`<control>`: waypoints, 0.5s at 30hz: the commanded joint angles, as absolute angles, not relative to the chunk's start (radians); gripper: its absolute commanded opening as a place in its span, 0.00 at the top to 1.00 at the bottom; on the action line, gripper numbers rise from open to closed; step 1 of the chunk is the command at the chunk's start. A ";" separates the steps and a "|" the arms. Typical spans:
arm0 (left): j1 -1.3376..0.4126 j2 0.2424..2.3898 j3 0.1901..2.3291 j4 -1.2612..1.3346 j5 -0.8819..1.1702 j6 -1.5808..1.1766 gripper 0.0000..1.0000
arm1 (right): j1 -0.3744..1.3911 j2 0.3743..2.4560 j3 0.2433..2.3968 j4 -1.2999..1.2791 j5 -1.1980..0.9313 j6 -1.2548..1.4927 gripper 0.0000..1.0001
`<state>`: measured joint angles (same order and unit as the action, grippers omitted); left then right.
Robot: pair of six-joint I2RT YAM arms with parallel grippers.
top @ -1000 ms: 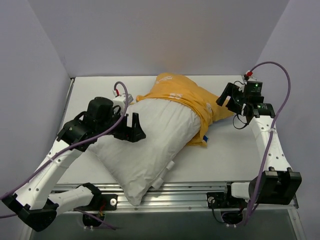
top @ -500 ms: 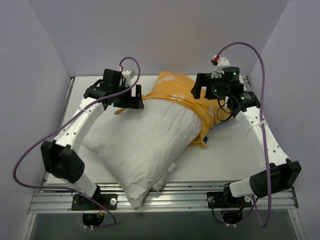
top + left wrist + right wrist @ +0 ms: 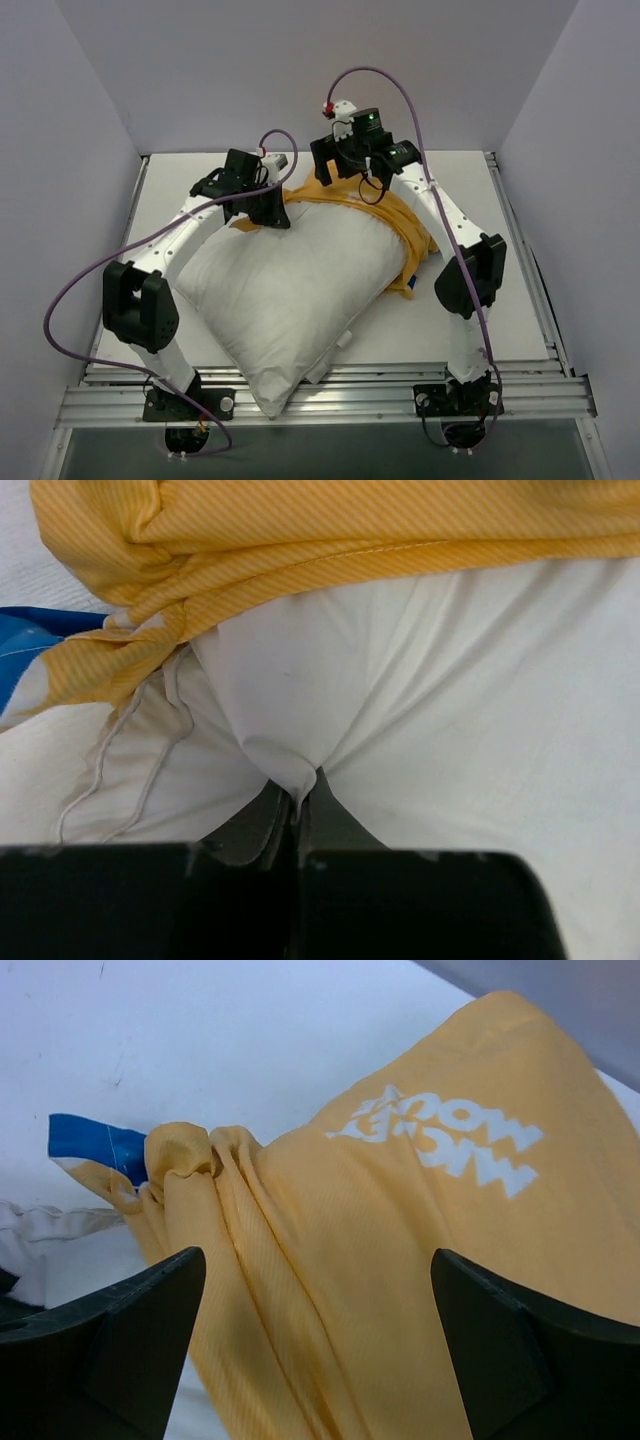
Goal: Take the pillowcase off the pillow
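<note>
left arm [image 3: 170, 235]: stretched forward, low
left jaws: clamped on pillow [image 3: 450, 730] fold
right arm [image 3: 440, 215]: arched high over pillowcase [image 3: 400, 1260]
right jaws: wide apart, gripping nothing

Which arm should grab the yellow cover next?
Right. The right gripper hangs open just over the bunched pillowcase, while the left gripper is shut on a pinch of the pillow.

The white table [image 3: 500, 300] is filling the middle of the frame. A white pillow [image 3: 290, 290] is lying diagonally across it, its lower corner hanging over the near edge. A yellow pillowcase [image 3: 395, 215] is bunching around its upper right end.
</note>
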<state>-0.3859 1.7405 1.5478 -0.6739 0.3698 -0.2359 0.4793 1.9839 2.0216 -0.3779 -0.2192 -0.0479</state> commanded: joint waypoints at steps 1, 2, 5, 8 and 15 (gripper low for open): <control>-0.445 1.603 1.505 -0.649 0.362 -0.247 0.98 | 0.531 2.051 2.112 -0.498 -0.271 -0.118 0.10; -0.451 1.588 1.503 -0.656 0.326 -0.242 0.98 | 0.540 2.065 2.129 -0.521 -0.284 -0.124 0.10; -0.469 1.551 1.511 -0.679 0.269 -0.222 0.98 | 0.568 2.101 2.129 -0.538 -0.330 -0.141 0.09; -0.479 1.529 1.525 -0.692 0.238 -0.212 0.98 | 0.578 2.123 2.138 -0.587 -0.348 -0.158 0.10; -0.483 1.451 1.568 -0.764 0.132 -0.186 0.98 | 0.535 2.169 2.088 -0.661 -0.119 -0.155 0.78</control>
